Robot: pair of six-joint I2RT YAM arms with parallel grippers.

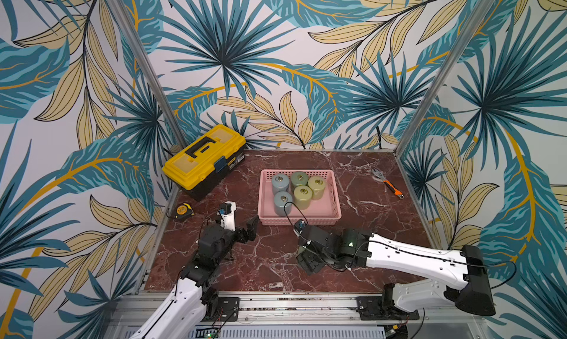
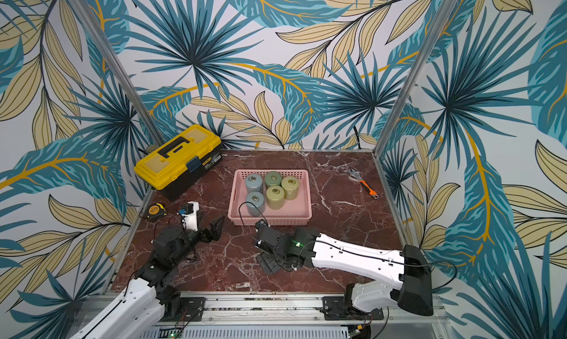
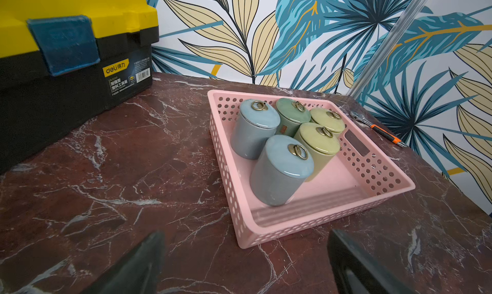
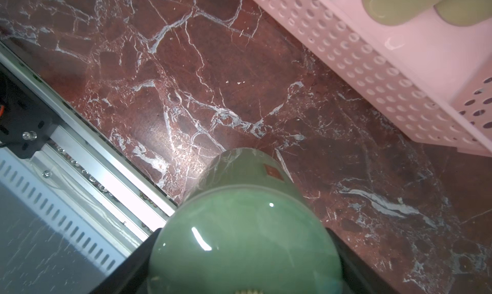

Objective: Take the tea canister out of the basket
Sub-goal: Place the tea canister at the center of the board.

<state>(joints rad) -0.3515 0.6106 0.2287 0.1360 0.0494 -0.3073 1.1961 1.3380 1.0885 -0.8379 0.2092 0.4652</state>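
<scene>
The pink perforated basket (image 1: 299, 221) (image 2: 270, 220) (image 3: 298, 226) sits mid-table with several lidded canisters upright inside: two grey-blue (image 1: 283, 203), one green (image 1: 299, 179), two yellow-green (image 1: 303, 196). In the right wrist view my right gripper (image 4: 243, 236) is shut on a green tea canister (image 4: 239, 172), outside the basket (image 4: 372, 66) and above the marble near the front rail. I cannot tell whether it touches the table. In both top views that gripper (image 1: 308, 259) hides the canister. My left gripper (image 1: 242, 224) (image 3: 245, 252) stands open and empty at the basket's near left corner.
A yellow and black toolbox (image 1: 204, 157) (image 3: 53, 53) stands at the back left. A tape measure (image 1: 183, 211) lies by the left edge. An orange-handled wrench (image 1: 387, 182) (image 3: 383, 131) lies right of the basket. An aluminium rail (image 1: 291, 300) (image 4: 87, 156) borders the front.
</scene>
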